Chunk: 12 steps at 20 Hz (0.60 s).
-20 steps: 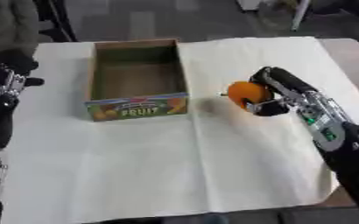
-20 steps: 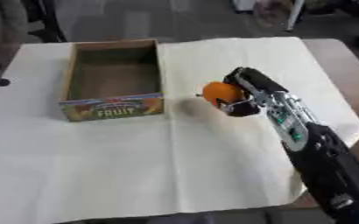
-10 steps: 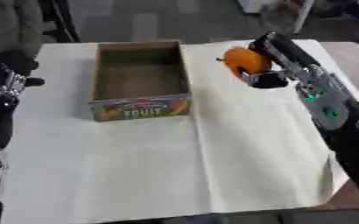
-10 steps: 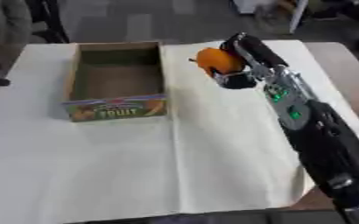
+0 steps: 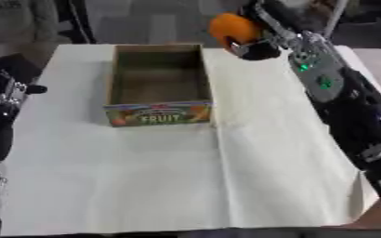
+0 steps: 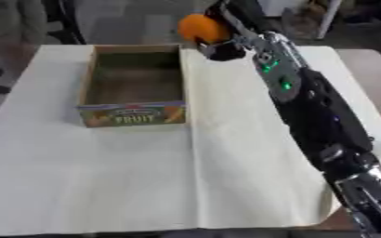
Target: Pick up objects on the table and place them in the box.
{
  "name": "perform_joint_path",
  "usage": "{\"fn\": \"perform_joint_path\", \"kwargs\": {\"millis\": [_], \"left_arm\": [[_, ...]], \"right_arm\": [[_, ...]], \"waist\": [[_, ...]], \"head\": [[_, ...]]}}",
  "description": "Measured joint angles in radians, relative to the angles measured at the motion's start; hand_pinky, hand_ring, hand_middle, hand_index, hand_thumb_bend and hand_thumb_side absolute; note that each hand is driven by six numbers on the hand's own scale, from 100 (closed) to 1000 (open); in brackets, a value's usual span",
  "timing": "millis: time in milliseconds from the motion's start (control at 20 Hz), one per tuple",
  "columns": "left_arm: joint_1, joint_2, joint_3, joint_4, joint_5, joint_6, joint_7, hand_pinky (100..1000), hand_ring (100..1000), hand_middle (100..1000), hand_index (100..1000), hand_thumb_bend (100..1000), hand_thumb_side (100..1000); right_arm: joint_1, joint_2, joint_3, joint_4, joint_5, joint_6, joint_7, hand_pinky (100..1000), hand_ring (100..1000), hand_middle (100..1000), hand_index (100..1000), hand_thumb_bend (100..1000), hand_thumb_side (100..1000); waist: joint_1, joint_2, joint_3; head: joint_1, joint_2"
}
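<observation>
Carry step: your right hand, fingers clamped on round orange fruit, top centre of frame, above far-right corner of open cardboard fruit box on white-covered desk. Next: shift left over box, lower, release.

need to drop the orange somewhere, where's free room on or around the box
The box interior looks bare. The white cloth is bare from the box's printed front to the near edge, and between the box and the right arm. It is crowded at the box's far right corner, where the right hand holds the orange.
</observation>
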Motion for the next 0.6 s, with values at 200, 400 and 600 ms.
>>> {"fn": "perform_joint_path", "kwargs": {"millis": [200, 400, 600], "left_arm": [[-0.009, -0.006, -0.007, 0.000, 0.003, 0.002, -0.007, 625, 736, 613, 712, 444, 400], [-0.017, -0.009, -0.013, -0.001, 0.006, 0.003, -0.014, 626, 736, 613, 711, 444, 401], [-0.030, -0.015, -0.020, -0.004, 0.007, 0.005, -0.021, 626, 737, 613, 712, 443, 403]], "right_arm": [[-0.055, 0.049, 0.002, 0.079, 0.022, -0.006, -0.009, 313, 460, 349, 498, 100, 136], [-0.088, 0.097, 0.004, 0.160, 0.072, -0.017, -0.020, 335, 477, 370, 519, 102, 148], [-0.108, 0.142, 0.001, 0.239, 0.131, -0.025, -0.030, 373, 500, 407, 558, 201, 140]], "waist": [[-0.004, 0.008, 0.022], [-0.003, 0.014, 0.040], [-0.004, 0.025, 0.064]], "head": [[-0.014, 0.000], [-0.029, 0.000], [-0.045, 0.000]]}}
